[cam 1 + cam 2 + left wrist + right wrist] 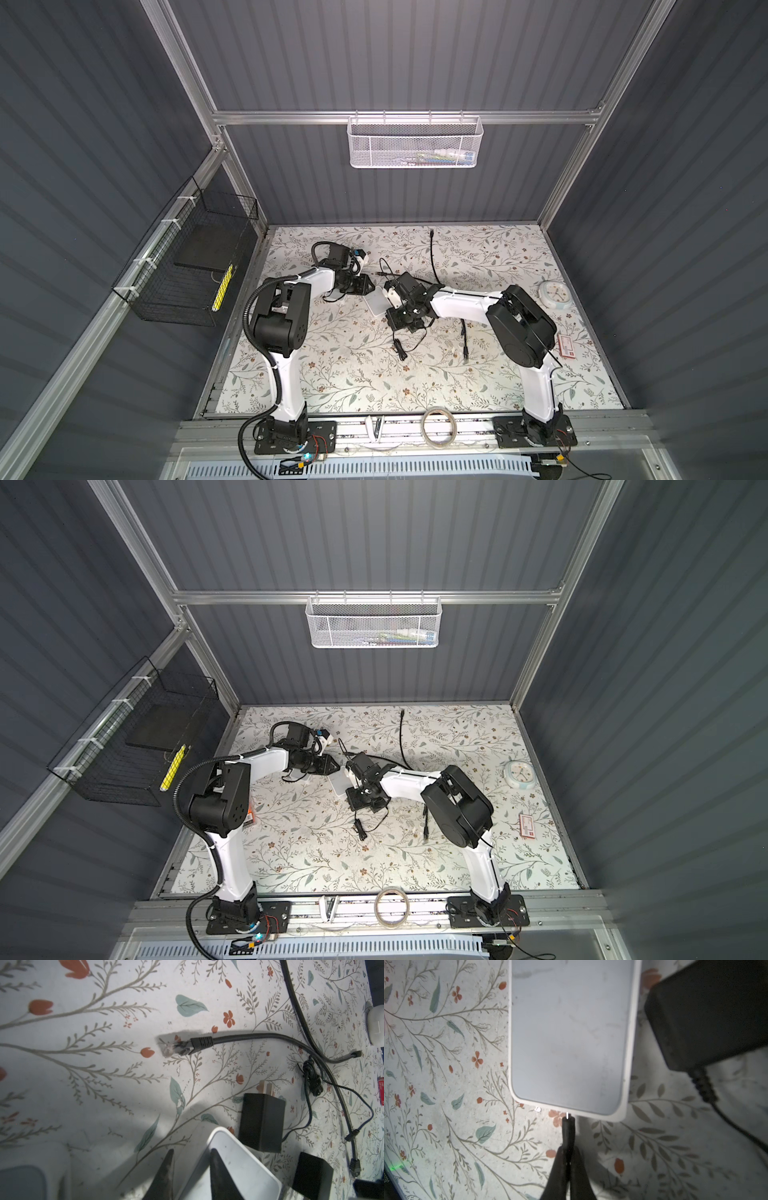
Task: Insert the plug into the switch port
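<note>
Small black barrel plug (pixel 568 1126), one only, is pinched in the right end effector (pixel 568 1153), whose fingers are pressed together on its body. Its bright metal tip sits at the rim of a short edge of one of two white flat rounded boxes, the switch box (pixel 571 1032) (pixel 376 306) (pixel 340 785). No port shows, so whether the tip has gone in cannot be told.

In both top views the switch box lies on the flowered table (pixel 353 374) just left of the frame's centre. Both arms meet over it there, and the right wrist hides the plug.

The left end effector (pixel 192 1152) has its fingers apart astride a corner of the switch box, one over the top face and one beside the wall. Whether they press it I cannot tell.

One black power adapter block (pixel 261 1124) with two prongs lies just beside the switch box. Its thin black cord (pixel 311 1080) is partly bundled nearby. Two thick black network cables (pixel 249 1036) cross each other right of the adapter. One clear-tipped connector (pixel 180 1048) of theirs rests on bare table near the switch box.

At the right of both top views lie one round white clock (pixel 552 293) and one red-and-white card (pixel 567 347). One tape roll (pixel 437 428) sits on the front rail. One white mesh basket (pixel 415 141) hangs on the back wall and one black wire basket (pixel 187 266) on the left wall.
</note>
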Controlling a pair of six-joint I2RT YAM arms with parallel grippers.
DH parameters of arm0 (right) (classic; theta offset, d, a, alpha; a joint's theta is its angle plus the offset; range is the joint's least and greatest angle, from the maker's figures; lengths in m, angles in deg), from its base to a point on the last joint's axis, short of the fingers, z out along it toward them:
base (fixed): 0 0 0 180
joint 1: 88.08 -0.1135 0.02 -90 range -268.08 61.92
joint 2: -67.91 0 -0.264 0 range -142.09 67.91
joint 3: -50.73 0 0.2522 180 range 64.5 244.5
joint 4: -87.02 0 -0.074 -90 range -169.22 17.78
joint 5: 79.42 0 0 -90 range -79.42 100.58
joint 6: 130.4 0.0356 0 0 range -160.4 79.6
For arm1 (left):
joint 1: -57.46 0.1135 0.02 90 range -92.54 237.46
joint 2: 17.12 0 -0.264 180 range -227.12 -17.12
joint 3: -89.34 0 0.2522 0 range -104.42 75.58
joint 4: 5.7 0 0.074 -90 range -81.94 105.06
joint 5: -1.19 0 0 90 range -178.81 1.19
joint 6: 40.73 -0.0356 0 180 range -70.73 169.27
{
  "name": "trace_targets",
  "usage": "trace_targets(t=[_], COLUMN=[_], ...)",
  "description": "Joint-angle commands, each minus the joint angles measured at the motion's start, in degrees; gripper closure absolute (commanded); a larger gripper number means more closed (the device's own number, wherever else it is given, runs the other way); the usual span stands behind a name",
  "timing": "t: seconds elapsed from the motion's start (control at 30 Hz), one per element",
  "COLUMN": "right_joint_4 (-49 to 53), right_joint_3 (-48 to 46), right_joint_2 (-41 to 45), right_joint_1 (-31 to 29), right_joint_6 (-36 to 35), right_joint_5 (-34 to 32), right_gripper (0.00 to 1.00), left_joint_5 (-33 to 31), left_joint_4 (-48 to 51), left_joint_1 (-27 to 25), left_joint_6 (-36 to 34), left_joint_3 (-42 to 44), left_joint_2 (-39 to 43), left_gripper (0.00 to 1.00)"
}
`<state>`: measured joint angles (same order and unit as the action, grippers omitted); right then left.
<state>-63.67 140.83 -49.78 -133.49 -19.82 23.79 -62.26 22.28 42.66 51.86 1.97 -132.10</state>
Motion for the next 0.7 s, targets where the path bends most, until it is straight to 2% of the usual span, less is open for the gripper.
trace_targets(t=[0.0, 0.67], right_joint_4=[1.9, 1.7], right_joint_3=[-2.0, -3.6], right_joint_2=[-0.4, -0.1], right_joint_1=[1.1, 2.4], right_joint_6=[-0.3, -5.4], right_joint_5=[-3.9, -0.4], right_gripper=[1.00, 1.00], left_joint_5=[0.5, 0.9], left_joint_4=[4.5, 7.1], left_joint_1=[-0.4, -1.1], left_joint_6=[0.0, -1.1], left_joint_3=[-1.4, -6.2], left_joint_2=[0.1, -2.2], left_gripper=[0.70, 0.63])
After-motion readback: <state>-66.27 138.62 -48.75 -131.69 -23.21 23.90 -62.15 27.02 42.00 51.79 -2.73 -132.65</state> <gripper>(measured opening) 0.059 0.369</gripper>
